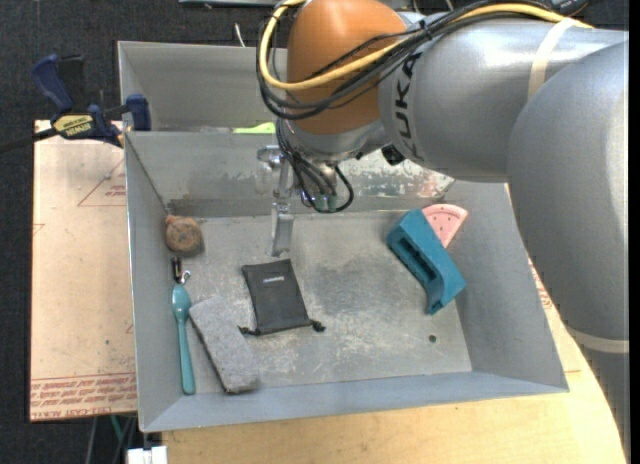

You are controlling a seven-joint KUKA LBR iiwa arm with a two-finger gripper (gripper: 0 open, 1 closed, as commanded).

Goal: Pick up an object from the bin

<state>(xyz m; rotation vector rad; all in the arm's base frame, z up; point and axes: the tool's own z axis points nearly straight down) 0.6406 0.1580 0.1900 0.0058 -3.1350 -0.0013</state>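
Note:
My gripper (pixel 281 244) hangs below the orange wrist cover in the back middle of the bin, its tip just above the floor. Right in front of it lies a flat dark grey pouch (pixel 274 297) with a short strap at its near edge; the gripper stands just behind the pouch's far edge, apart from it. To the left, near the back wall, rests a brown round lump (pixel 184 235). Nothing shows in the gripper.
A grey felt slab (pixel 222 344) and a teal spoon (pixel 183 337) lie at the front left. A blue plastic block (pixel 427 260) and a pink wedge (pixel 446 222) sit on the right. The arm overhangs the bin's right side.

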